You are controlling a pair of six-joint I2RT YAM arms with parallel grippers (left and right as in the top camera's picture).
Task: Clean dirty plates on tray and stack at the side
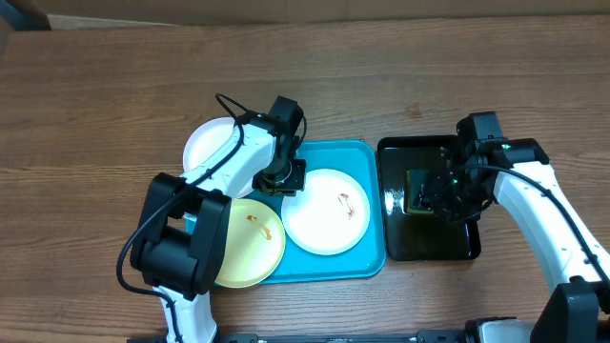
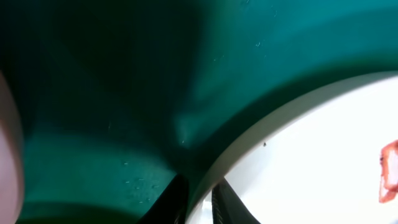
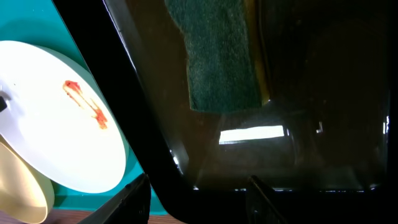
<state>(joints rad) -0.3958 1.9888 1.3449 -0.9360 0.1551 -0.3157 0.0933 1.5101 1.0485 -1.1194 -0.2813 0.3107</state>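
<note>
Left claw (image 2: 200, 200) closing on white plate (image 2: 311, 155) rim

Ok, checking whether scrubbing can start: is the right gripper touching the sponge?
Apart. In the right wrist view the green sponge lies in the black tray ahead of the open right gripper, with bare glossy tray floor between them.

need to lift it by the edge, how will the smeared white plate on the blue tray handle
The white plate looks rigid, so it probably will not flex. Its smooth glossy surface suggests a rim pinch could slip. Being wide and shallow, held at one edge it would likely tilt down.
</note>
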